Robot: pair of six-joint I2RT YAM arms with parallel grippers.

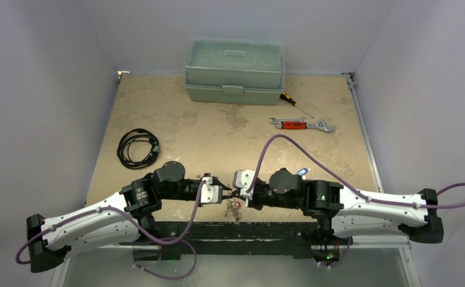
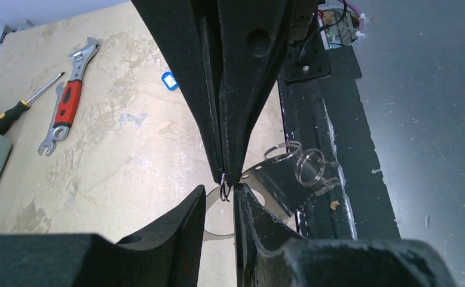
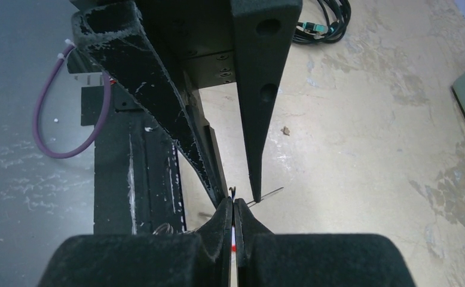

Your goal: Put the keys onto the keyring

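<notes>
My right gripper (image 1: pixel 240 192) (image 3: pixel 232 203) is shut on the red-tagged key; a sliver of red (image 3: pixel 234 242) shows between its pads, and the key's small split ring (image 2: pixel 224 191) pokes out at the fingertips. My left gripper (image 1: pixel 227 192) (image 2: pixel 221 200) faces it tip to tip with its jaws apart, that small ring in the gap. The keyring's silver loop (image 2: pixel 218 237) curves behind the left fingers and seems to hang about the right-hand one, its small keys and rings dangling (image 1: pixel 234 209) (image 2: pixel 311 167). The blue-tagged key (image 1: pixel 302 172) (image 2: pixel 169 80) lies on the table.
A green toolbox (image 1: pixel 233 70) stands at the back. A screwdriver (image 1: pixel 296 104) and a red-handled wrench (image 1: pixel 302 124) lie back right. A coiled black cable (image 1: pixel 137 147) lies left. The black front rail (image 1: pixel 236 230) runs just below the grippers.
</notes>
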